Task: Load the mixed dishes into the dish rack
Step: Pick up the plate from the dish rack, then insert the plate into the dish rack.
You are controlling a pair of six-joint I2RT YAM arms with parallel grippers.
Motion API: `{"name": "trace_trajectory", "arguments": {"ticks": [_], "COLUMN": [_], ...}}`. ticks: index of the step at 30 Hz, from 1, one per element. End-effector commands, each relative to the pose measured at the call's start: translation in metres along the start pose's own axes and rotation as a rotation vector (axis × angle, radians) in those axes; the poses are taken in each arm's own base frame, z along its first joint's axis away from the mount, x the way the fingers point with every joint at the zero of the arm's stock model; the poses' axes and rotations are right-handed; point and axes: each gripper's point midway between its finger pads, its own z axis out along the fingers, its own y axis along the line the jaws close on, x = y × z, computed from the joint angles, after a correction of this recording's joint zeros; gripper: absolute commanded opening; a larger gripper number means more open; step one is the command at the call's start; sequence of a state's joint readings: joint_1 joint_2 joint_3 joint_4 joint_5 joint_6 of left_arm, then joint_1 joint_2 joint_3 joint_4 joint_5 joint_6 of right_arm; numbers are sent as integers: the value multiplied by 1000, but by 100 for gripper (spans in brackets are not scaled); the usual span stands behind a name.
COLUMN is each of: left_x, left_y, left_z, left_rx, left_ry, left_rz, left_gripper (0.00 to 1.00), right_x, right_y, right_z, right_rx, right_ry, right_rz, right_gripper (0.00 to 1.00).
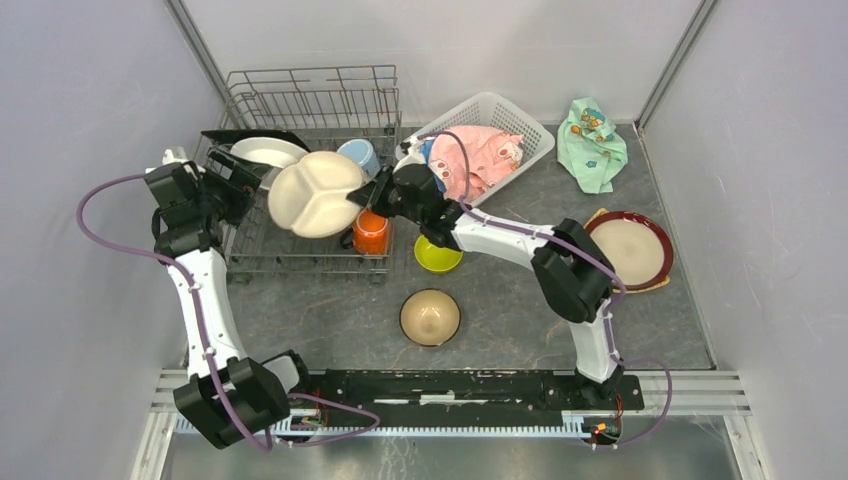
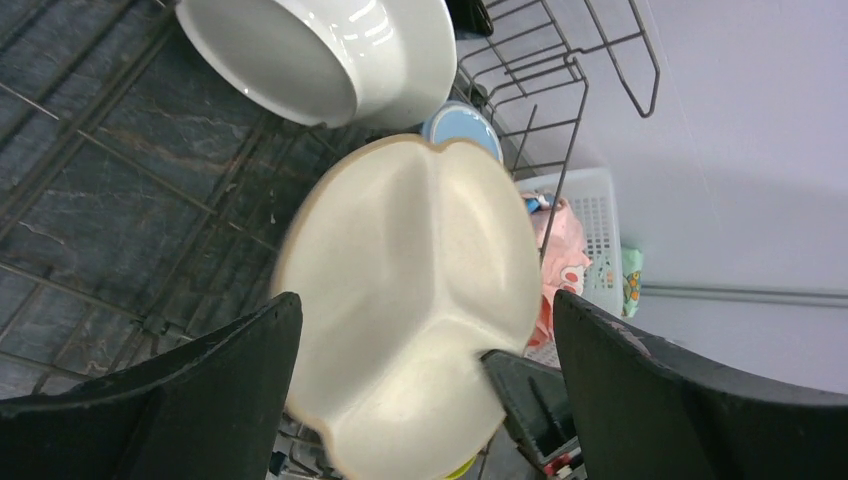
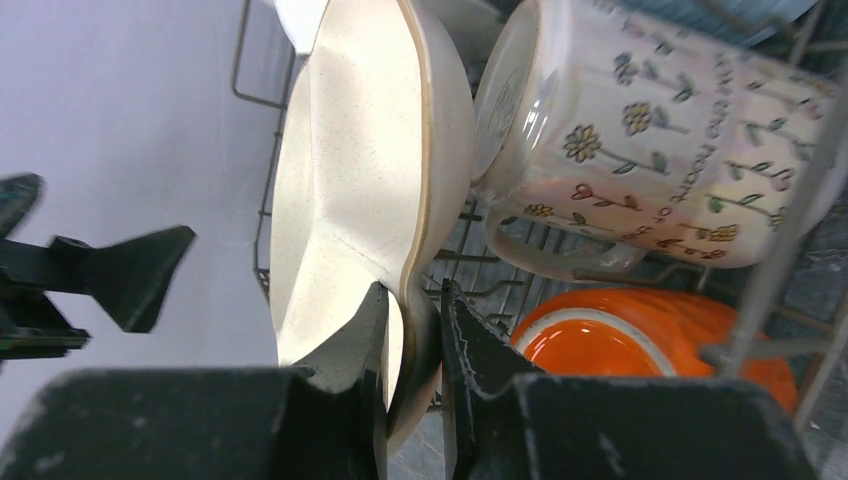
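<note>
A tan bowl (image 1: pixel 430 317) and a lime-green bowl (image 1: pixel 438 256) sit on the table (image 1: pixel 320 310), nearest the bases. Beyond them, the right gripper (image 3: pixel 415 305) pinches the rim of the cream divided plate (image 1: pixel 315 193), tilted over the dish rack (image 1: pixel 310 100). The left gripper (image 2: pixel 425 310) is spread wide just to the left of it.

The left arm (image 1: pixel 200 300) rises toward twelve o'clock, the left gripper (image 1: pixel 245 180) turned to three o'clock and spread wide, while the right arm (image 1: pixel 500 238) stretches toward ten o'clock, the right gripper (image 1: pixel 362 197) pinching the divided plate (image 1: pixel 315 195) by its rim.
</note>
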State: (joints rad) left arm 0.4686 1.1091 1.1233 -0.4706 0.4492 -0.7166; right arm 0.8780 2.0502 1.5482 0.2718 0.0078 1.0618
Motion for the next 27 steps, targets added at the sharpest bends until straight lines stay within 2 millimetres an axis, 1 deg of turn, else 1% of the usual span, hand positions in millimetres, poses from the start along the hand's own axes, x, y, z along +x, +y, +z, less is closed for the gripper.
{"name": "trace_trajectory", "arguments": {"ticks": [1,4,6,9,12,15,17,18,23,25,27], "left_x": [-2,3,11,23,30,38,42,44,47,50,52], "left_y": [-23,-26,-26,-31,-37,-43,-49,-50,-56,-62,-68], "left_z": [-13,-18,-19,-19,-19,-15,-12,-10,-4,-3,1], "left_rx": [50,56,73,135,193,268,330,342,346,358,366], "left_ry": [2,9,28,59,64,100,115,123,126,137,144], "left_rz": [88,94,86,51,13,-46,-82,-99,-103,-106,-102], "left_gripper": [100,100,100,99,96,94,91,89,84,78,70], "right_x": [-115,-123,-128,-131,-129,-126,-123,-121,-115,-110,-104], "right_y": [157,155,152,156,160,168,174,176,174,168,165], "right_z": [-88,-103,-110,-124,-130,-134,-134,-133,-129,-123,-119], "right_rx": [-501,-535,-553,-639,-672,-728,-765,-775,-759,-732,-722], "right_ry": [-316,-337,-348,-331,-307,-283,-256,-240,-224,-214,-202], "right_rz": [114,132,151,179,178,195,206,207,201,189,181], "right_gripper": [0,0,1,0,0,0,0,0,0,0,0]}}
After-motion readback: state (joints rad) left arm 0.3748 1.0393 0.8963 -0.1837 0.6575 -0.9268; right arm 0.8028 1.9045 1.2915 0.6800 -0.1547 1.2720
